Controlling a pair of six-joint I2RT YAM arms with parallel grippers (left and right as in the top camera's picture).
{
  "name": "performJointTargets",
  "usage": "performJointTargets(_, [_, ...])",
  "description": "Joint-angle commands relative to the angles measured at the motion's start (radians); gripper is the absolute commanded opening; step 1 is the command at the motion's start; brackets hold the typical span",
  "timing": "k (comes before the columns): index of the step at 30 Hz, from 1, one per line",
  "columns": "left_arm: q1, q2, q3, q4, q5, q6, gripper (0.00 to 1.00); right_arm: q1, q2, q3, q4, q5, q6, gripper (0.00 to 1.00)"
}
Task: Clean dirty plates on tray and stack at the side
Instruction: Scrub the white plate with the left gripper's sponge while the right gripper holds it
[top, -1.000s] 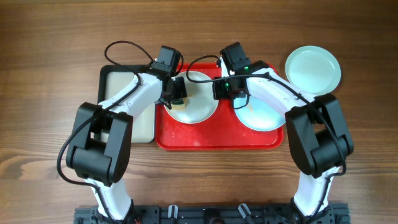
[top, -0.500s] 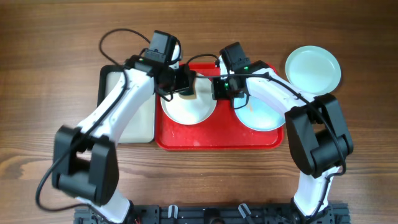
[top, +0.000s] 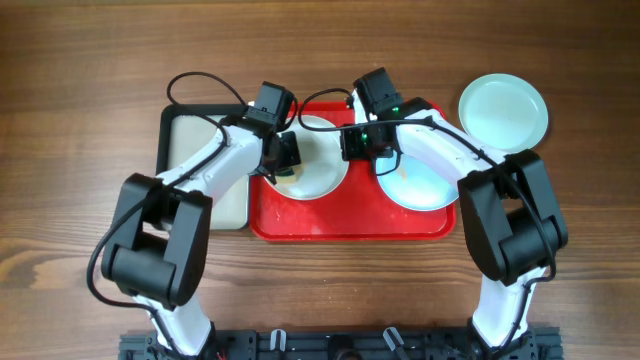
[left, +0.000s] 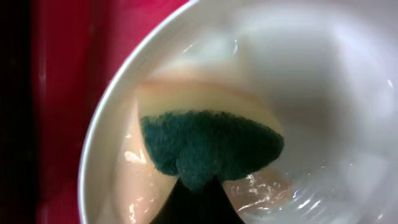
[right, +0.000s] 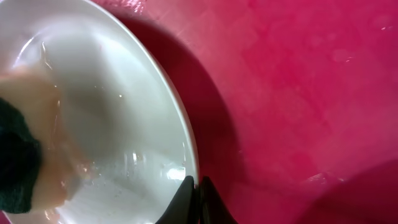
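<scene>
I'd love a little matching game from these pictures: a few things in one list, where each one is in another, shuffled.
Things:
1. white plate
2. sponge
3. pale plate at far right
4. right claw

Places:
A. on bare wood, off the red tray
B. pinching the white plate's rim
C. on the red tray's left half
D. pressed onto the white plate by the left claw

Pairs: 1-C, 2-D, 3-A, 4-B

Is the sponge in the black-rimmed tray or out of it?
Out: the left gripper holds the sponge against the white plate on the red tray.
</scene>
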Motion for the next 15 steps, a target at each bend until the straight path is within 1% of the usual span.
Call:
performJointTargets(1, [-0.061, 0.091, -0.022, 0.075, 0.21, -0.016, 0.04, 0.009, 0.014, -0.002, 0.003, -0.029, -0.013, 0.04])
performJointTargets(4, [-0.114, 0.091, -0.022, 0.159, 0.318, -0.016, 0.04, 0.009, 0.014, -0.002, 0.003, -0.029, -0.013, 0.04])
performJointTargets(6, [-0.114, 0.077, -0.01, 0.163, 0.327, -0.006, 0.04, 0.009, 0.014, -0.002, 0.003, -0.029, -0.013, 0.04])
performJointTargets(8, [-0.092, 0.031, 0.016, 0.129, 0.311, -0.004, 0.04, 0.009, 0.014, -0.002, 0.003, -0.028, -0.013, 0.04])
performJointTargets(11, [-0.045, -0.11, 0.056, 0.024, 0.146, 0.003, 0.04, 0.009, 0.014, -0.002, 0.003, -0.028, -0.013, 0.04])
performJointTargets(13, [-0.01, -0.198, 0.06, -0.048, 0.046, 0.048, 0.04, 0.009, 0.014, -0.002, 0.003, -0.028, -0.013, 0.04])
performJointTargets(15, [0.067, -0.288, 0.06, -0.182, -0.046, 0.09, 0.04, 0.009, 0.014, -0.002, 0.003, -0.029, -0.013, 0.04])
